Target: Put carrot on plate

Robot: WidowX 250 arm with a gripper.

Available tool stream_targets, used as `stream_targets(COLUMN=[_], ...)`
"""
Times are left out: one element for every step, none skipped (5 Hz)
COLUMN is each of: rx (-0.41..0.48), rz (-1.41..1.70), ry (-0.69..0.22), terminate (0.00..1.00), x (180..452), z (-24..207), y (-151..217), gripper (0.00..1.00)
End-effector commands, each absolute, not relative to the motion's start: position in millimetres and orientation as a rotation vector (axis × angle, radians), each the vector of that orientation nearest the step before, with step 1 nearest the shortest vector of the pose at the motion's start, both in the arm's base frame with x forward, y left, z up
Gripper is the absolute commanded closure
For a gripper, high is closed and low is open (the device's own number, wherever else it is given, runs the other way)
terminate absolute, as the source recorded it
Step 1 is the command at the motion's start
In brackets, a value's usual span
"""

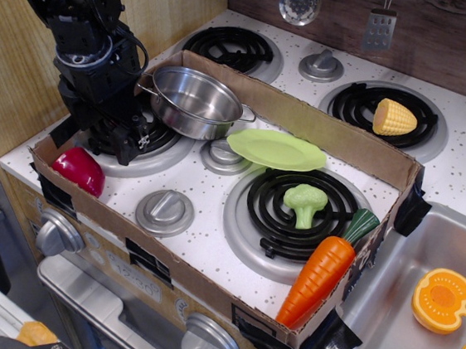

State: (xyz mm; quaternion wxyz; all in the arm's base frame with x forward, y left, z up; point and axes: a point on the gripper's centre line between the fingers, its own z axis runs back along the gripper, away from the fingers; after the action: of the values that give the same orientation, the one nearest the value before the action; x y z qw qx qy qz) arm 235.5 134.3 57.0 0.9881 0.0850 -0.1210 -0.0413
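The carrot (320, 275) is large, glossy and orange with a dark green stem. It lies at the front right corner of the stove, its tip leaning on the cardboard wall. The lime-green plate (276, 149) sits in the middle of the stove, resting partly on a knob and the rim of the front right burner. My black gripper (123, 148) hangs low over the front left burner, far left of both. Its fingers look apart and hold nothing.
A steel pot (193, 102) stands right beside the gripper. A red pepper (79, 169) lies at the front left. A broccoli (305, 203) sits on the front right burner and a corn cob (394, 118) on the back right one. A cardboard wall (337, 135) rings the front half of the stove. Orange squash halves (443, 299) lie in the sink.
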Motion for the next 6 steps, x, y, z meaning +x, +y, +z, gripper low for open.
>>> stream_targets(rx=[0.171,0.240,0.199,0.089,-0.083,-0.180], rz=[-0.083,-0.063,-0.037,0.027,0.114,0.161], ry=[-0.243,-0.228,-0.222,-0.230,-0.209,-0.208], terminate=[0.00,0.00,0.00,0.00,0.00,0.00], x=[235,240,243,246,247,251], z=[57,95,116,127,116,99], y=[134,106,89,67,47,30], gripper=[0.00,0.00,0.00,0.00,0.00,0.00])
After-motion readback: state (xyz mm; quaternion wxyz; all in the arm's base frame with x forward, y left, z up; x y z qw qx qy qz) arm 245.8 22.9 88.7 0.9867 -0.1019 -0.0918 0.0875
